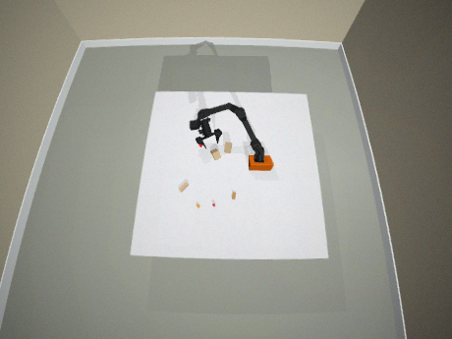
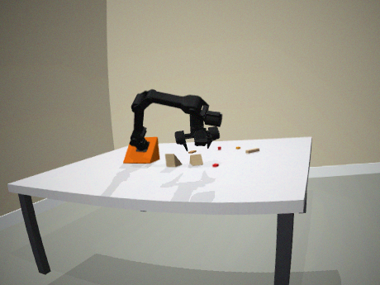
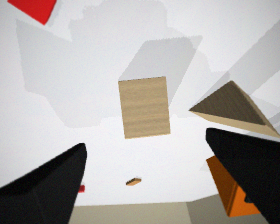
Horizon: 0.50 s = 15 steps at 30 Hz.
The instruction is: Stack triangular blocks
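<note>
One triangular block (image 1: 215, 154) (image 2: 196, 159) (image 3: 145, 107) stands on the table, a single rectangular wood-grain face showing in the wrist view. The other triangular block (image 1: 228, 147) (image 2: 172, 160) (image 3: 230, 102) stands apart from it, nearer the arm's base, with its dark triangular end showing in the wrist view. My gripper (image 1: 211, 144) (image 2: 197, 149) (image 3: 147, 140) is wide open and empty, pointing down above the table near the first block. Which way that block's sloped face points is hard to tell.
A red piece (image 1: 200, 145) (image 2: 216, 165) (image 3: 35, 9) lies near the first block. The orange base (image 1: 260, 163) (image 2: 140, 154) (image 3: 225, 187) is beyond the second. Farther off lie a small tan block (image 1: 234, 195) (image 3: 133, 181), a red piece (image 1: 213, 204), an orange piece (image 1: 197, 205) and a longer tan block (image 1: 184, 186) (image 2: 253, 150).
</note>
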### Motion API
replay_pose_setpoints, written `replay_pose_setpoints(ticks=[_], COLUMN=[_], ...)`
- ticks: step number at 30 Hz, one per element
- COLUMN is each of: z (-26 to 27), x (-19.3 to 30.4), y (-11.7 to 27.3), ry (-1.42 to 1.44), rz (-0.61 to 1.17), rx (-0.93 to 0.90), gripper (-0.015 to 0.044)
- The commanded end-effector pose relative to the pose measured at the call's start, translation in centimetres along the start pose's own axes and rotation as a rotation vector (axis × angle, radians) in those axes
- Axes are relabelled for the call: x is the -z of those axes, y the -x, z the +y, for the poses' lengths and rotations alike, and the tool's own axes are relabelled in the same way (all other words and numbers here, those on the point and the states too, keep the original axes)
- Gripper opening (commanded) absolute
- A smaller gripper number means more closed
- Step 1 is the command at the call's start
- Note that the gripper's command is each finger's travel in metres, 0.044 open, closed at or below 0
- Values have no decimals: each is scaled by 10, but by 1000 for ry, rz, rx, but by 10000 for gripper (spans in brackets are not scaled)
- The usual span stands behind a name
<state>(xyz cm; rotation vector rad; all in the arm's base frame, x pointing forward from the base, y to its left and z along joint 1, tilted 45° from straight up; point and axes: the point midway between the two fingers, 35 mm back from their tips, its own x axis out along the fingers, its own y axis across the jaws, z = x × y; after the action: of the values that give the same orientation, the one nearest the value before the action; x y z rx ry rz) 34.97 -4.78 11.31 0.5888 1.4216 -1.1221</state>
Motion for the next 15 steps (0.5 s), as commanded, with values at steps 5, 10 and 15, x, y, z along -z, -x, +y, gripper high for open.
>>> replay_pose_setpoints(ticks=[5, 10, 15], z=[-4, -7, -6], x=[0, 2, 3], y=[-56, -73, -73], ry=[15, 18, 18], rz=[16, 21, 22], rx=[41, 50, 50], gripper=[440, 440, 440])
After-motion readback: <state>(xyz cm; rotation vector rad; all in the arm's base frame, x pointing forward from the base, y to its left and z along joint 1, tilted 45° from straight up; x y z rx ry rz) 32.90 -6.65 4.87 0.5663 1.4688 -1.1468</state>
